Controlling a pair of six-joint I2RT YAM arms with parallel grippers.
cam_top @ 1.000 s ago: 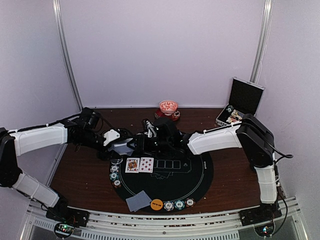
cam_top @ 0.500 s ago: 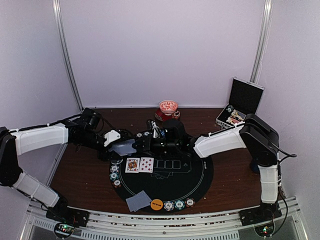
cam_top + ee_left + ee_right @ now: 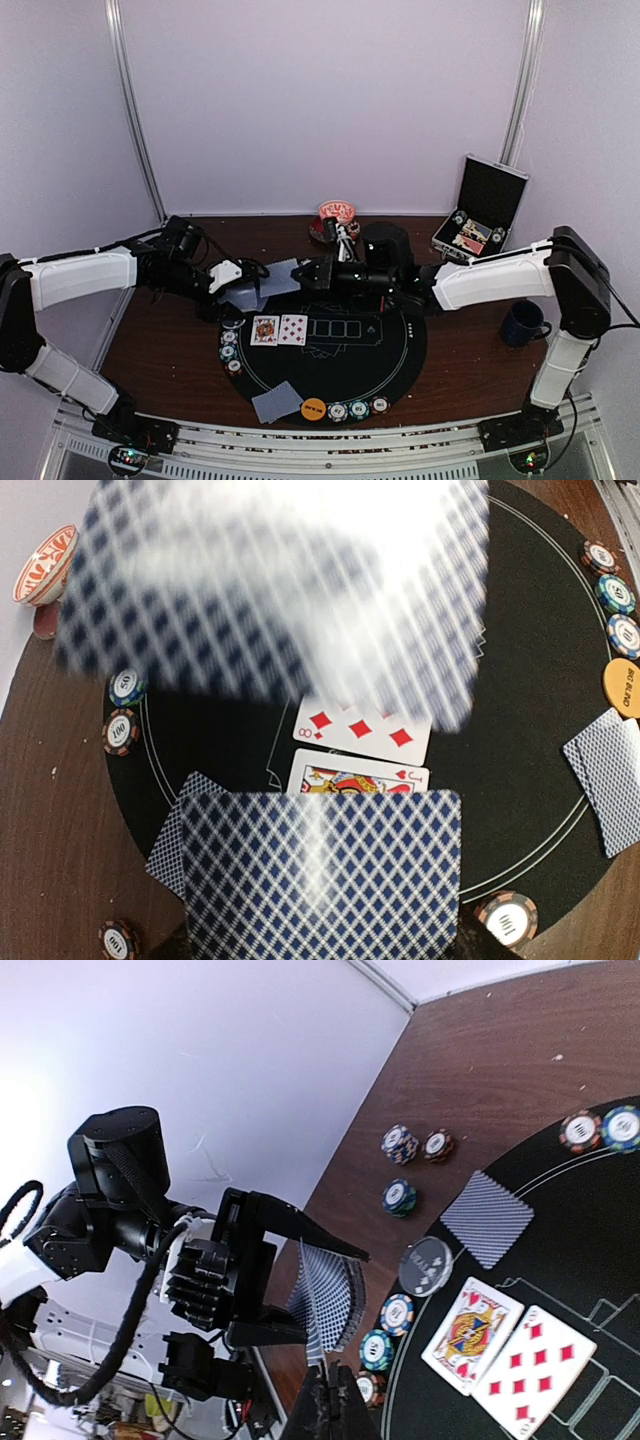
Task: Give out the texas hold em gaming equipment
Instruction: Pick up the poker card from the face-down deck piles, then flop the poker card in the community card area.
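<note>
Since the right gripper [image 3: 308, 272] is pinching one grey-blue diamond-backed playing card [image 3: 283, 278] just beside the fanned grey-blue-backed deck [image 3: 320, 880], we read the step as drawing the next board card for the round black felt mat [image 3: 400, 350]. To do it well, we'd pull the card fully clear of the fan so no second card drags along. The left gripper [image 3: 240, 290] should hold the deck steady. Then carry it to the first blank outlined slot [image 3: 318, 328], right of the face-up eight of diamonds [image 3: 360, 725] and the face-up jack [image 3: 357, 777], and lay it flat, no overlap. Pose: the right arm reaches long across from the right side, forearm about level over the mat's far edge, gripper pointing left, fingers pressed together on the card. The left wrist view shows the card only as a blur. The left arm comes in from the left, wrist over the mat's far-left rim, fingers clamped on the deck, which hangs above the table. Elsewhere, striped-edge poker chips [image 3: 358, 408] sit on the mat's near rim, next to an orange round button disc [image 3: 313, 408] and a face-down card pair [image 3: 276, 401] — more chips line the left rim.
</note>
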